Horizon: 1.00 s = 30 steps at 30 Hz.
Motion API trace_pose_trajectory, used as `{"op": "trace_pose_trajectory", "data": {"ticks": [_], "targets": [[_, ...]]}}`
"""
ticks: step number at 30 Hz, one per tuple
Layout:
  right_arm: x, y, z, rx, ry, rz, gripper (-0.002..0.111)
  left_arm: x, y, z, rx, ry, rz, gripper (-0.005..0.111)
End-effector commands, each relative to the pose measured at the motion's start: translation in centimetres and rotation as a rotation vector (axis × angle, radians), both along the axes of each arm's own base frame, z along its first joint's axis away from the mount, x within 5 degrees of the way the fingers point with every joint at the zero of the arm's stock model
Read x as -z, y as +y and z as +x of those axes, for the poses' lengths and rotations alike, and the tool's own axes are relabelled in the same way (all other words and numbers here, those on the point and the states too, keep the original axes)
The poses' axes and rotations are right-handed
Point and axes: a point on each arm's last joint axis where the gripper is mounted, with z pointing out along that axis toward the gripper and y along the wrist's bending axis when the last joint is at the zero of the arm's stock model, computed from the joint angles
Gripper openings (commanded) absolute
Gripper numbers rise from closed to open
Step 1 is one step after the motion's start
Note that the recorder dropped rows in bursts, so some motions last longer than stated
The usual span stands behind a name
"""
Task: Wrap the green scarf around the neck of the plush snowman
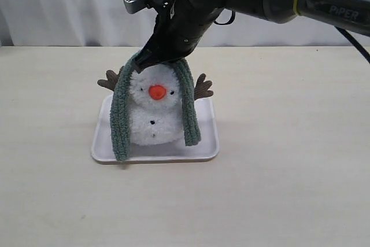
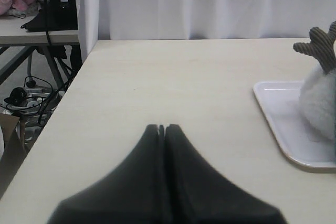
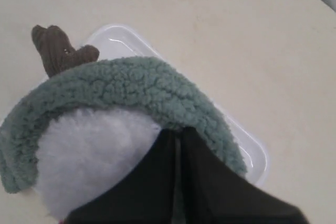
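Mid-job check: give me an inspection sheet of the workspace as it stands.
Surface: beige table carrying a white tray.
Job's things: snowman upright on the tray; scarf draped over its head, ends hanging down both sides, not round the neck.
Clutter: nothing seen.
Grippers: right gripper shut, tips at the scarf atop the head; left gripper shut, holding nothing, off to the side.
Cables: black cable by the right arm; floor cables.
Surroundings: white curtain; side table.

The green scarf (image 1: 120,121) is nubbly fleece, the plush snowman (image 1: 151,124) fluffy, the tray (image 1: 209,134) glossy, the table (image 1: 289,177) matt.
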Motion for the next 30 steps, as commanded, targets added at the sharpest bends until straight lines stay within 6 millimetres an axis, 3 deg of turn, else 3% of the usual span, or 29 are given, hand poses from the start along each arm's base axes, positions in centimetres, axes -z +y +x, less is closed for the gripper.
{"op": "trace_pose_trajectory", "data": {"ticks": [1,16,20,25,30], "targets": [[-0.1,-1.0,0.8,0.06,-0.053,-0.061,0.004,0.0,0.0,0.0,0.0,-0.011,-0.003,0.0],[1.9,-1.1,0.9,0.1,0.022,-0.115,0.004,0.0,0.0,0.0,0.0,-0.012,-0.003,0.0],[0.5,-1.0,0.6,0.094,-0.012,-0.076,0.004,-0.1,0.0,0.0,0.001,-0.014,-0.003,0.0],[-2.6,-0.9,-0.5,0.082,-0.07,0.004,0.004,-0.1,0.0,0.0,0.001,-0.014,-0.003,0.0],[-4.2,1.0,-2.0,0.004,-0.062,0.148,0.004,-0.1,0.0,0.0,0.001,-0.014,-0.003,0.0]]}}
